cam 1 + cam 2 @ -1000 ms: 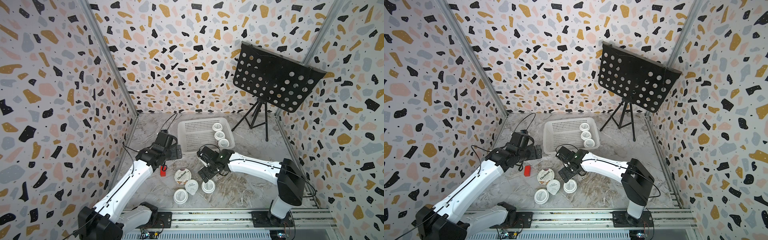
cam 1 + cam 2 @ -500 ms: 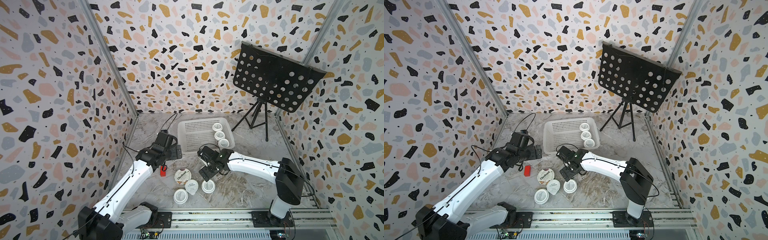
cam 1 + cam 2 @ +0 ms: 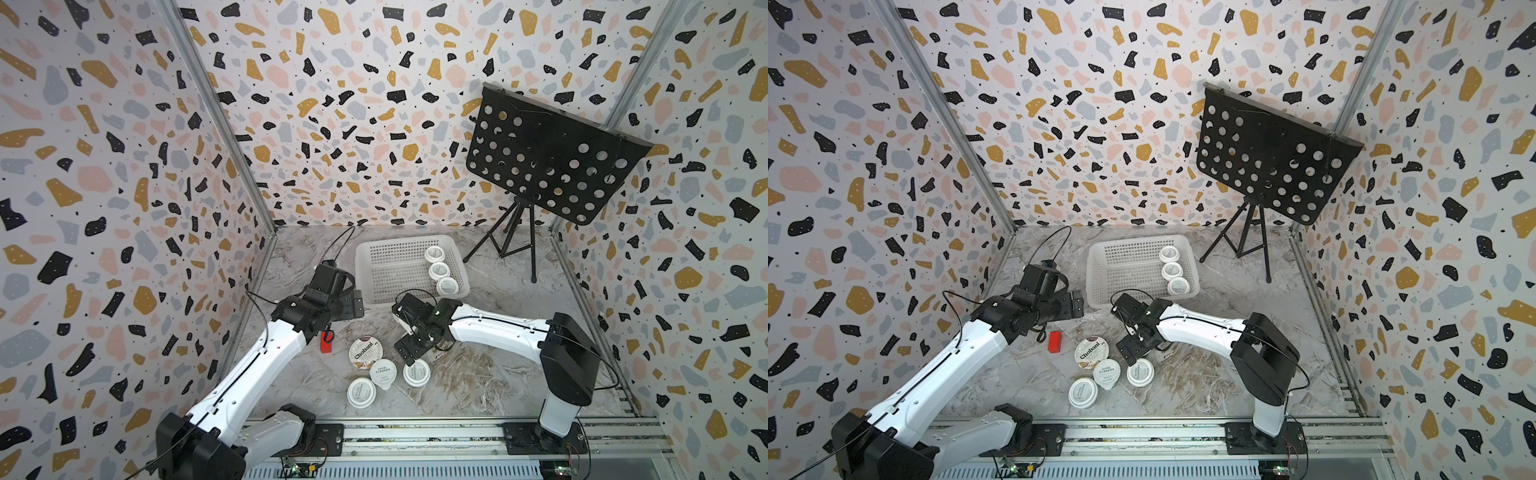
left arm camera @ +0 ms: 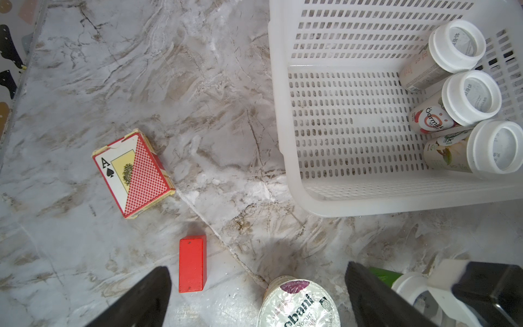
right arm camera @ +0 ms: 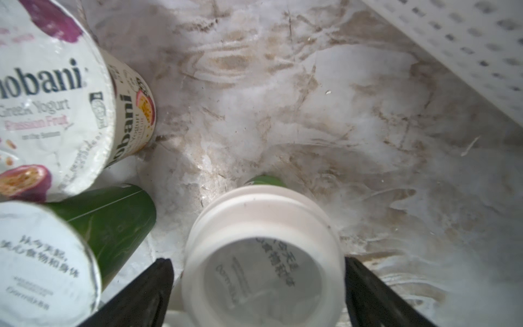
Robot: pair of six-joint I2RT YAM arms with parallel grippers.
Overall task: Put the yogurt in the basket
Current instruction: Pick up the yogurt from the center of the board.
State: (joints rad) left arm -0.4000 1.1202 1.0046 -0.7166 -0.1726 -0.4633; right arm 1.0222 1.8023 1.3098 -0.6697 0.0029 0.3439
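Jaws spread, the right gripper (image 5: 257, 264) straddles a white-lidded yogurt cup (image 5: 263, 283) near the worktop's (image 5: 311, 113) front edge, where closing could topple the crowding green-sided cup (image 5: 113, 215) and "Chobani Greek Yogurt Passion Fruit" tub (image 5: 48, 93), while the left gripper (image 4: 257, 270) hovers open-jawed, empty, beside the basket (image 4: 278, 127) holding three cups (image 4: 471, 97), one marked "oarmilk".

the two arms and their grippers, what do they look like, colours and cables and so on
Both the left arm and the right arm have smooth white link shells joined by boxy black joint housings, with thin black cables looping alongside. Their black bases sit on a silver rail. The left gripper and the right gripper each have two flat black fingers.
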